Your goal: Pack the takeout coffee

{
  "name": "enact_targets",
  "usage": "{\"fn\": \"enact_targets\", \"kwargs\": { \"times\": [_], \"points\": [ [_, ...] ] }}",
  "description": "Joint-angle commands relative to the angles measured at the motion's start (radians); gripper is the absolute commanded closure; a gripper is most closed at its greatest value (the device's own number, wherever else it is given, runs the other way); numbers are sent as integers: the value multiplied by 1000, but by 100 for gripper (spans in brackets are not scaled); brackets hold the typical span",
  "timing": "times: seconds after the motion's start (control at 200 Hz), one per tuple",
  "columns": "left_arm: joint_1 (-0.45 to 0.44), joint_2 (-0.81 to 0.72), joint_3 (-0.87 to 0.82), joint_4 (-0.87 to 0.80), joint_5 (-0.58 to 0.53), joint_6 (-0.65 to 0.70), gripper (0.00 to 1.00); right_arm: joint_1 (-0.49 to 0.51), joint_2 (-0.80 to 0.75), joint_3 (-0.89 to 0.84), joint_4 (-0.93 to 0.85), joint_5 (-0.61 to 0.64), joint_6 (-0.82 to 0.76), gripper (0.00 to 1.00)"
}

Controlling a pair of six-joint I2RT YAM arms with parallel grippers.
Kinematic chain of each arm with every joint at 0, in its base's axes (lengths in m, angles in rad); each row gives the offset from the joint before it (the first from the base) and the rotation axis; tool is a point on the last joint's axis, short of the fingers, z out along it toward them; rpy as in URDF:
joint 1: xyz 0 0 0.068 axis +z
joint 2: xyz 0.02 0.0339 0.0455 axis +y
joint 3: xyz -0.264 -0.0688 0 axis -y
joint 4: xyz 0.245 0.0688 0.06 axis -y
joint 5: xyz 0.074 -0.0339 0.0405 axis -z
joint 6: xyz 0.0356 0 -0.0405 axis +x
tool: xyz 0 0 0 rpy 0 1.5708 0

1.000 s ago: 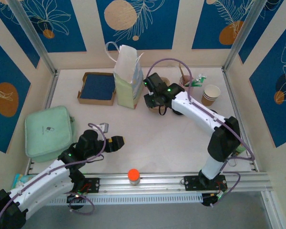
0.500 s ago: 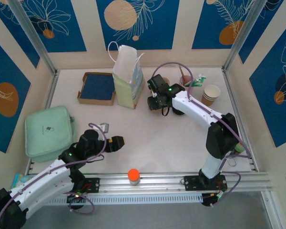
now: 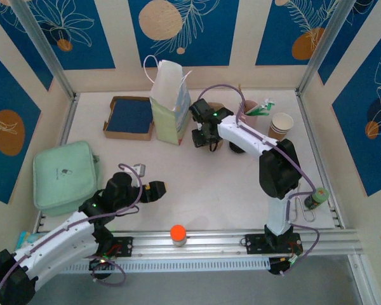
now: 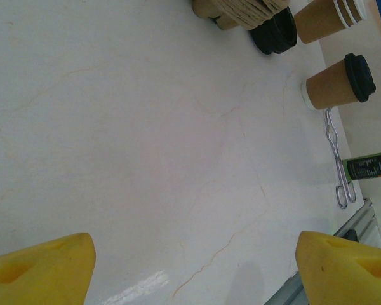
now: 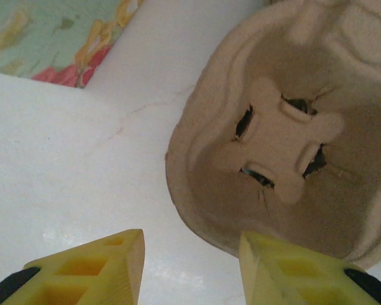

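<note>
Swinging inward, the right arm's elbow has uncovered a green bottle (image 3: 316,198) at the table's (image 3: 197,184) near right edge; the left arm has not shifted. Nearest, the left gripper (image 3: 159,189) hovers over bare table, yellow fingers spread wide, holding nothing. Farther out, the left wrist view shows the lidded coffee cup (image 4: 338,80) standing upright, long axis vertical, black lid on top, near a black lid stack (image 4: 274,30). Beyond, the right gripper (image 5: 190,264) stands with jaws apart at the near rim of the pulp cup carrier (image 5: 286,127), one well facing up toward it. Farthest, the paper bag (image 3: 171,101) stands upright, mouth up.
</note>
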Motion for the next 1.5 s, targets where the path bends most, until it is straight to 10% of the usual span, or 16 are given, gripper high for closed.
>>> {"fn": "enact_targets", "kwargs": {
  "times": [0.0, 0.886, 1.496],
  "points": [
    [12, -9, -8, 11, -15, 9, 18, 7, 28, 51, -44, 27, 12, 58],
    [18, -14, -19, 11, -13, 11, 18, 31, 92, 117, -82, 95, 7, 81],
    [20, -24, -22, 6, -13, 12, 18, 34, 130, 147, -92, 105, 6, 72]
  ]
}}
